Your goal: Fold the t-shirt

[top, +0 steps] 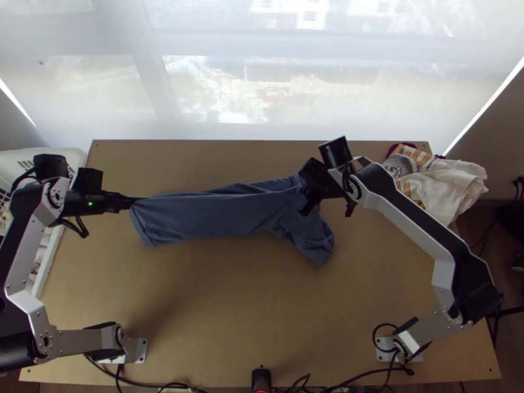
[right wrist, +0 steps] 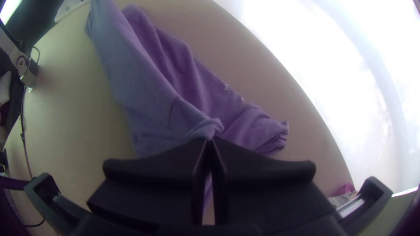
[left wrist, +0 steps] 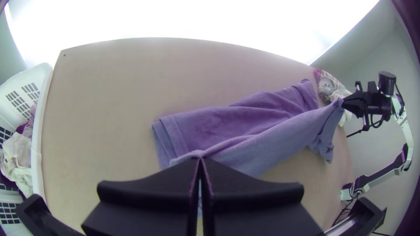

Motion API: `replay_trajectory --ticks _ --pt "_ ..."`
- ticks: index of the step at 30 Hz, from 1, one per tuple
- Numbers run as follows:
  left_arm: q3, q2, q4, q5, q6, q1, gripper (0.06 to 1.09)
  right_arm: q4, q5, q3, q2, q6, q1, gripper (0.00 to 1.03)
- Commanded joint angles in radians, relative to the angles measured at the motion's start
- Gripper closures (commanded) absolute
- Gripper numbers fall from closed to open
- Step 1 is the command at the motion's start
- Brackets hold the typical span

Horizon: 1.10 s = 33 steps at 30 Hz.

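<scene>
Two grips on one blue t-shirt [top: 203, 219], stretched crosswise over the far half of the wooden table [top: 229, 314] in a long, narrow, partly folded shape. Clamped by the left gripper [left wrist: 200, 160] at an edge near the hem end, over the table's left side; pinched by the right gripper [right wrist: 210, 140], tips together on a small bunch of cloth, towards the table's right side. Held at both ends, probably to keep the raised layer taut and straight above the layer beneath, for a lengthwise fold. Likely to need lowering together, edge matched to edge, with care over the loose part on the right, apt to crease underneath. Kept off to the sides, presumably to leave working room: at the table's left edge, a white laundry basket [left wrist: 46, 76]; at its far right corner, rumpled cloths [top: 452, 187].
</scene>
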Motion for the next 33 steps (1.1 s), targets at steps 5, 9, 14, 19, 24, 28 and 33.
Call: replay_trajectory --ticks 5,9,14,19,24,28,33 --pt "0.062 0.151 0.070 -0.014 -0.030 -0.030 1.05 -0.005 -0.001 0.208 0.206 -0.055 -0.043 1.00" --pt "0.076 0.186 0.090 -0.016 -0.041 -0.037 1.05 -0.035 -0.001 0.316 0.296 -0.078 -0.051 1.00" --pt "0.094 0.230 0.101 -0.019 -0.042 -0.044 1.05 -0.077 -0.001 0.449 0.407 -0.092 -0.066 1.00" --pt "0.114 0.276 0.124 -0.030 -0.044 -0.048 1.05 -0.084 -0.001 0.483 0.465 -0.098 -0.083 1.00" --pt "0.151 0.345 0.135 -0.042 -0.044 -0.054 1.05 -0.084 -0.001 0.518 0.512 -0.103 -0.093 1.00" --pt "0.174 0.388 0.150 -0.059 -0.050 -0.067 1.05 -0.100 -0.001 0.578 0.561 -0.103 -0.099 1.00" --pt "0.194 0.425 0.155 -0.067 -0.053 -0.079 1.05 -0.120 -0.001 0.627 0.606 -0.101 -0.106 1.00"
